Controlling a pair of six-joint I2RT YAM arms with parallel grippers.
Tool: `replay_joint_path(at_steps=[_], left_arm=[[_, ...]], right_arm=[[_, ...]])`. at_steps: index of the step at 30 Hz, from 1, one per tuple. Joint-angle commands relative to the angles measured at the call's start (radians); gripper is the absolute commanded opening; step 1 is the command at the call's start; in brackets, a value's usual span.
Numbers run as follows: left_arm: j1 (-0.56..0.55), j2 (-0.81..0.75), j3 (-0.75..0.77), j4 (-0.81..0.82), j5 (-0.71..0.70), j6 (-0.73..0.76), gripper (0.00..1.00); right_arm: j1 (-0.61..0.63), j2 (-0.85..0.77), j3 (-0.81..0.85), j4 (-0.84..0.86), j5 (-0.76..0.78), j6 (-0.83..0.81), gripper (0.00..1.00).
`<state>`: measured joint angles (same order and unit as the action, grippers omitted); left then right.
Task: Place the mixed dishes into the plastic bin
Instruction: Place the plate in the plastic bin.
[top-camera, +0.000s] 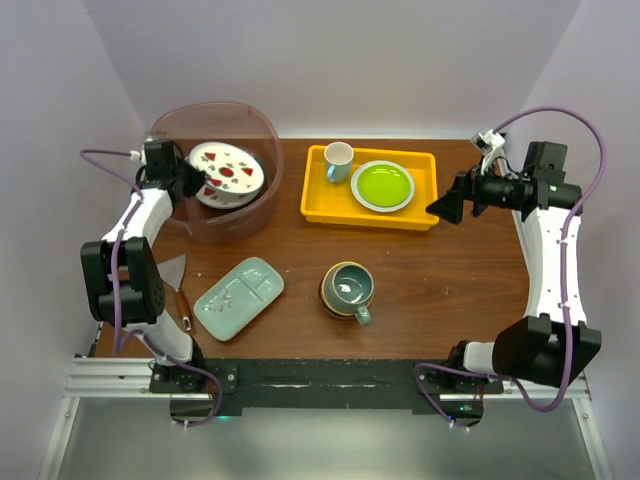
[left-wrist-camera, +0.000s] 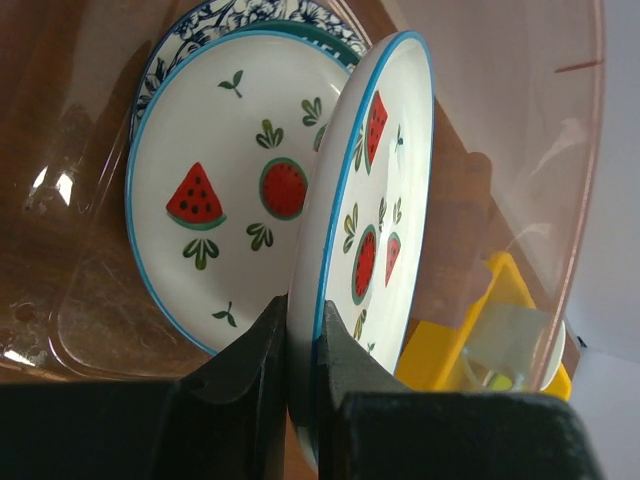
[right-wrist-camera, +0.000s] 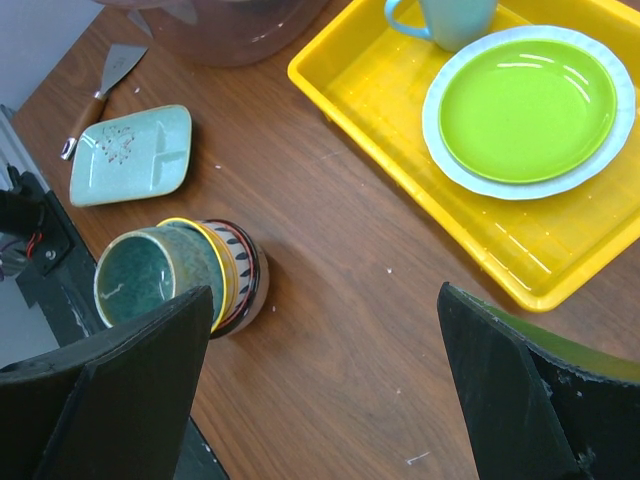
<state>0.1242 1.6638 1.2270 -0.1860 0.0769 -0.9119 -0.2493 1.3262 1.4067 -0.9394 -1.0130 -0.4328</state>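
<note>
Markings: the only ones reading clearly are painted. Red watermelon wedges and green leaf sprigs are showing on two white plates, and a dark blue flower pattern on the plate beneath them.

Left pincer (left-wrist-camera: 300, 335): its jaws are standing almost together, clamping the rim of a white blue-edged watermelon plate (left-wrist-camera: 385, 190), one finger on each face. This plate is hanging on edge, steeply tilted, inside the large translucent pinkish-brown plastic bin (top-camera: 262, 130) at the far left of the brown wooden table (top-camera: 450, 270). Beside it a second white watermelon plate (left-wrist-camera: 215, 190) is lying on a blue floral plate (left-wrist-camera: 225, 15), both down on the bin's floor. Whether the held plate's lower edge is touching them, I cannot tell.

Right pincer (right-wrist-camera: 322, 300): its jaws are gaping as wide as they go, gripping nothing. It is hovering above the table just off the right end of a flat yellow plastic tray (top-camera: 318, 205). The tray is carrying a lime-green plate with grey rim (top-camera: 382, 185) and a small pale blue cup (top-camera: 338, 160).

Outside the bin: a teal mug (top-camera: 350, 287) is sitting inside a striped bowl with a yellow rim (right-wrist-camera: 240, 270) at front centre. A pale green divided rectangular tray (top-camera: 238, 297) is lying flat to its left. A metal scraper with a wooden handle (top-camera: 172, 270) is lying near the left arm.
</note>
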Motion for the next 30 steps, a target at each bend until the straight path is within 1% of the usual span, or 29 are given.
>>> replay_joint_path(at_steps=[1, 13, 14, 18, 19, 21, 22, 24, 25, 27, 30], left_arm=[[0.008, 0.001, 0.083, 0.118, 0.017, -0.047, 0.0], [0.009, 0.06, 0.065, 0.155, 0.027, -0.041, 0.0], [0.012, 0.065, 0.065, 0.16, 0.029, -0.042, 0.01], [0.015, 0.082, 0.058, 0.168, 0.047, -0.042, 0.08], [0.017, 0.085, 0.055, 0.169, 0.049, -0.042, 0.12], [0.018, 0.083, 0.043, 0.169, 0.047, -0.041, 0.16], [0.02, 0.079, 0.037, 0.171, 0.049, -0.039, 0.22], [0.026, 0.076, 0.028, 0.171, 0.05, -0.039, 0.27], [0.028, 0.073, 0.025, 0.171, 0.05, -0.038, 0.31], [0.029, 0.067, 0.017, 0.171, 0.047, -0.039, 0.34], [0.032, 0.063, 0.023, 0.148, 0.038, -0.038, 0.42]], right_arm=[[-0.002, -0.022, -0.002, 0.025, -0.013, 0.011, 0.98], [-0.002, -0.027, -0.003, 0.027, -0.015, 0.011, 0.98], [-0.004, -0.028, -0.002, 0.028, -0.016, 0.011, 0.98], [-0.002, -0.035, -0.011, 0.031, -0.015, 0.011, 0.98], [-0.002, -0.035, -0.012, 0.031, -0.016, 0.011, 0.98], [-0.002, -0.038, -0.017, 0.034, -0.015, 0.011, 0.98], [-0.002, -0.038, -0.017, 0.034, -0.016, 0.012, 0.98], [-0.002, -0.036, -0.015, 0.036, -0.016, 0.012, 0.98], [-0.002, -0.035, -0.014, 0.034, -0.016, 0.012, 0.98], [-0.002, -0.035, -0.014, 0.034, -0.016, 0.014, 0.98], [-0.002, -0.033, -0.015, 0.036, -0.015, 0.014, 0.98]])
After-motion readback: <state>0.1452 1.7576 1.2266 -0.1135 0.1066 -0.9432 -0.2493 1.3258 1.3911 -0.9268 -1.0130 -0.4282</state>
